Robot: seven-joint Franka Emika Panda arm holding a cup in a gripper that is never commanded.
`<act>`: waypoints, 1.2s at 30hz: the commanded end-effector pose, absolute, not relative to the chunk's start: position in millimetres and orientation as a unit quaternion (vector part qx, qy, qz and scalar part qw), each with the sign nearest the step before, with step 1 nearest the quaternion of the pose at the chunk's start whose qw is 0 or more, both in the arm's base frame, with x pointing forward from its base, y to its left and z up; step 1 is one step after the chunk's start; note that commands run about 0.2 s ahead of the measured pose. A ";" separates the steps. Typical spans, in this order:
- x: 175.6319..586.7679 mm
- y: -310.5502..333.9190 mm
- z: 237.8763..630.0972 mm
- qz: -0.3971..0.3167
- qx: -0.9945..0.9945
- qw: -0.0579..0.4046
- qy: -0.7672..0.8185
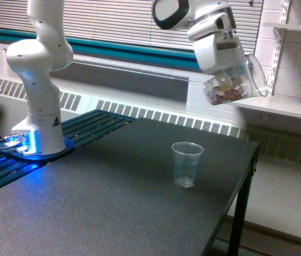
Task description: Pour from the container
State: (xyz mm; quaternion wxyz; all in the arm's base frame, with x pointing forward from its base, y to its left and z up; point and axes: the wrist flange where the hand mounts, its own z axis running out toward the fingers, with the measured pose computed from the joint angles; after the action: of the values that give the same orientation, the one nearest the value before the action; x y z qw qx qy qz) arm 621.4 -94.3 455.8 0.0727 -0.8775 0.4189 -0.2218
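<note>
Gripper (226,74) clenched on the container (235,81), clear cylindrical jar, looped handle toward 3 o'clock, reddish-tan bits inside, long axis tilted, held high at 1 o'clock above tapered plastic cup (186,164), matte dark table (113,202).

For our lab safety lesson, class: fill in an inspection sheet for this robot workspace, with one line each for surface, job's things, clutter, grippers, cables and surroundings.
Surface: dark table, flat, no spill seen.
Job's things: jar held high, tilted on its side, reddish and tan bits inside; its handle points to the exterior view's right. Cup stands upright on the table, below and to the exterior view's left of the jar; looks empty.
Clutter: nothing seen.
Grippers: gripper shut on the jar.
Cables: a few at the arm base, which glows blue, at the exterior view's left.
Surroundings: window blinds, radiator grille, wall shelf.
</note>
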 end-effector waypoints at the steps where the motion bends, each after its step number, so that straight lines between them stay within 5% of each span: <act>1: 621.7 -90.9 437.1 -0.207 -0.880 0.059 0.422; 36: 544.3 -13.6 381.2 -0.175 -0.913 0.022 0.369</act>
State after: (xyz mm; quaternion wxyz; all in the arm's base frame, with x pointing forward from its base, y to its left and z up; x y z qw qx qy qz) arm 556.4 -29.1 382.3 0.0178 -0.9145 0.3655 -0.1726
